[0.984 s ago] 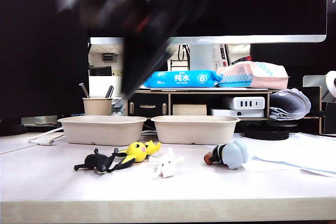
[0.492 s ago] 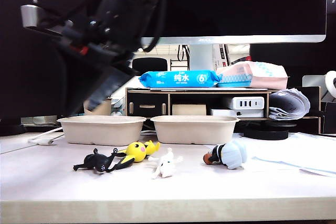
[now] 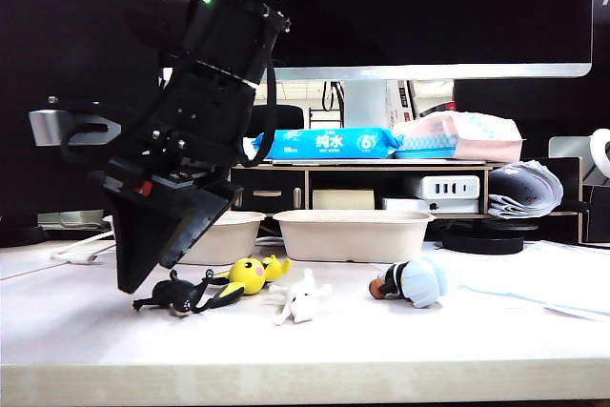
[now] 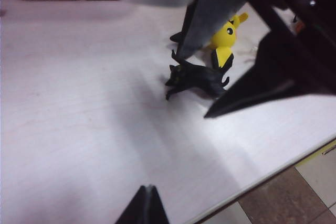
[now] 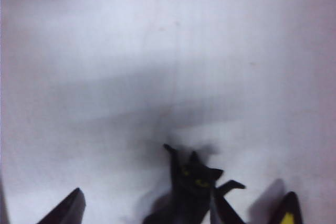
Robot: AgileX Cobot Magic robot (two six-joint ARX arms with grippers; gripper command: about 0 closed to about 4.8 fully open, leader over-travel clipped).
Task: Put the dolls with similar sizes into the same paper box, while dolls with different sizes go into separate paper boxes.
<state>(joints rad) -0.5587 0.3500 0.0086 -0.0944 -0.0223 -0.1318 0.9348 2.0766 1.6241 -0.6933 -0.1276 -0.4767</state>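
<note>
Four dolls [image 3: 286,293] in a row on the table [image 3: 305,335], two paper boxes [image 3: 355,234] side by side behind them

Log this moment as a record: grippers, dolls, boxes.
right gripper: open, reached across, low over the table, fingers either side of the black doll
left gripper: one fingertip shows, apart from the dolls; state unclear
dolls on table: black doll, yellow doll, white doll, blue-and-white doll
left box: partly hidden, no doll seen
right box: no doll seen
</note>
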